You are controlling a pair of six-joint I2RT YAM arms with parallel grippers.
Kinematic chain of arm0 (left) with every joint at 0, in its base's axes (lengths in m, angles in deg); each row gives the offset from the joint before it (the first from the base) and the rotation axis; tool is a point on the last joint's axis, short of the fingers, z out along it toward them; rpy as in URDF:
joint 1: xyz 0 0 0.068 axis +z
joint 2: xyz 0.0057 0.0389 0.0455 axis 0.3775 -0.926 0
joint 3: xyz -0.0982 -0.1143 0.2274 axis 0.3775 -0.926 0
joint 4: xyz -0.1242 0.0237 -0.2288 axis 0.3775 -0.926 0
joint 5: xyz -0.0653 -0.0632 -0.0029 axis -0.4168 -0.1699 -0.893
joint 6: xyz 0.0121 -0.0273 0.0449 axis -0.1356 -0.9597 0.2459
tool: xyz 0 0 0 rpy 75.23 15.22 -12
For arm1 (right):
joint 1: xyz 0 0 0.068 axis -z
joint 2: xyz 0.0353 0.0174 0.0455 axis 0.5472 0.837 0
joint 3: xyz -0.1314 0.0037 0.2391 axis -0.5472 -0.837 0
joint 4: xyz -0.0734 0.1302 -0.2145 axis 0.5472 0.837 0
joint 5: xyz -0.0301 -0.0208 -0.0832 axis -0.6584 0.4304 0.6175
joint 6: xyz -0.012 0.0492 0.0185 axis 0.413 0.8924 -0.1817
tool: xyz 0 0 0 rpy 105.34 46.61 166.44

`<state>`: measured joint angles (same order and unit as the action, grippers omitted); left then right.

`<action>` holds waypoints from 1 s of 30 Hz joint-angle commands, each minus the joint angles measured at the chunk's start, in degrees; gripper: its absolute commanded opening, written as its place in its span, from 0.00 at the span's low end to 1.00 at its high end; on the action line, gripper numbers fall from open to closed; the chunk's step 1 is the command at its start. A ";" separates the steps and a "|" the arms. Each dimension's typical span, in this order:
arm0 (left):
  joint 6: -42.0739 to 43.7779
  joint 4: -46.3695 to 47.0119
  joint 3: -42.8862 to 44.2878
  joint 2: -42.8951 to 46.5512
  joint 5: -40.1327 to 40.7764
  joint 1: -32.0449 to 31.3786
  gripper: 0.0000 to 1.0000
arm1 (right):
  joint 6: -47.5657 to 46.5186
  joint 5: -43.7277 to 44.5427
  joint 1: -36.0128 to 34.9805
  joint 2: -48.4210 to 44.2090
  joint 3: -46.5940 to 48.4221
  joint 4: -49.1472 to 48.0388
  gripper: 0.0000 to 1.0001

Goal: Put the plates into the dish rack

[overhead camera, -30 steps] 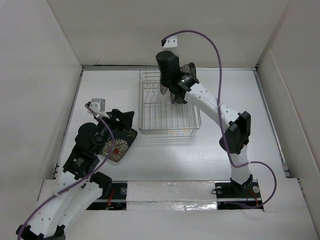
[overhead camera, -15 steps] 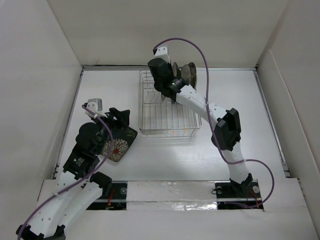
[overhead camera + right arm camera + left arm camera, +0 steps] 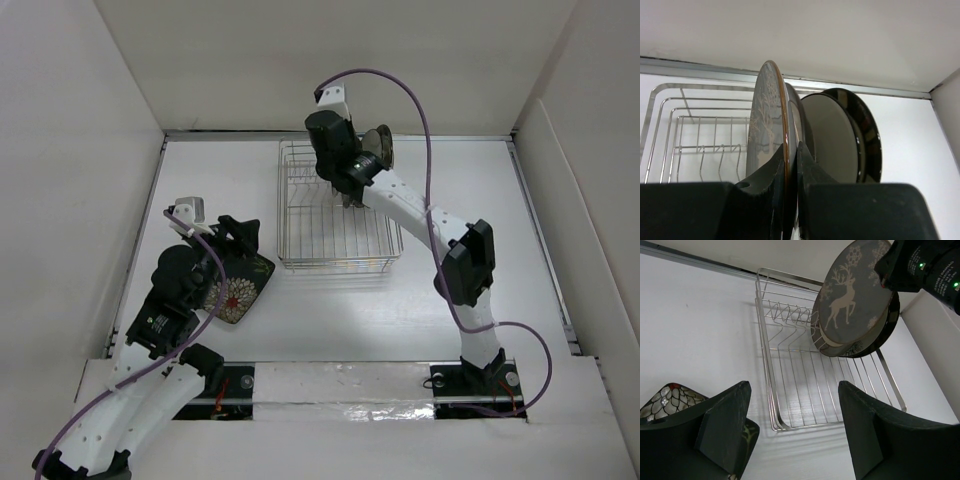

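My right gripper (image 3: 792, 150) is shut on the rim of the grey round plate (image 3: 771, 115), which has a pale deer and tree design. It holds the plate upright over the back of the silver wire dish rack (image 3: 790, 365). Two cream-centred plates with dark rims (image 3: 840, 135) stand in the rack close behind the grey plate. In the left wrist view the grey plate (image 3: 855, 290) hangs above the prongs. The black square plate with flowers (image 3: 238, 290) lies on the table left of the rack (image 3: 335, 235). My left gripper (image 3: 795, 425) is open and empty above that plate's edge.
White walls enclose the table on the left, back and right. The rack's upright prongs (image 3: 790, 320) run along its back left part. The right arm's forearm (image 3: 420, 215) crosses over the rack's right side.
My right gripper with the grey plate swung left over the rack's back, then came back a little to the right. The left arm has hardly moved.
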<state>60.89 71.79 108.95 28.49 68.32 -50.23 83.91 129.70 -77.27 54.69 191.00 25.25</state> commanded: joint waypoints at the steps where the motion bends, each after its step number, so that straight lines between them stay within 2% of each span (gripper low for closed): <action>1: -0.30 1.93 1.61 0.22 0.34 -0.25 0.68 | 0.60 2.93 0.85 -5.07 0.28 -7.26 0.00; 8: -0.22 2.20 1.43 -0.13 -0.01 -0.25 0.68 | 5.09 -0.32 1.38 -1.91 -1.39 -5.67 0.00; 20: -0.13 2.46 1.34 -1.10 0.08 -0.25 0.67 | 7.55 -5.95 1.38 4.95 0.28 -6.03 0.00; 26: -0.30 2.90 1.17 -1.80 0.34 -0.25 0.65 | 11.59 -7.35 1.38 4.69 -4.29 -6.73 0.01; 27: -0.56 2.73 1.25 -2.24 -0.01 -0.25 0.65 | 12.12 -7.62 1.38 4.43 -4.64 -6.64 0.06; 28: -0.74 2.55 1.34 -2.68 -0.02 -0.25 0.64 | 12.65 -8.23 1.38 4.08 -5.17 -6.55 0.21; 29: -1.18 2.55 1.17 -2.94 -0.02 -0.25 0.64 | 13.61 -8.76 1.38 3.55 -5.61 -6.73 0.33; 30: -1.62 2.72 0.99 -3.29 -0.28 0.97 0.62 | 13.88 -9.46 1.38 2.24 -6.83 -7.25 0.53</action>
<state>60.41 71.90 108.95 26.11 68.45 -50.10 94.46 122.47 -75.13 61.12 185.93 21.15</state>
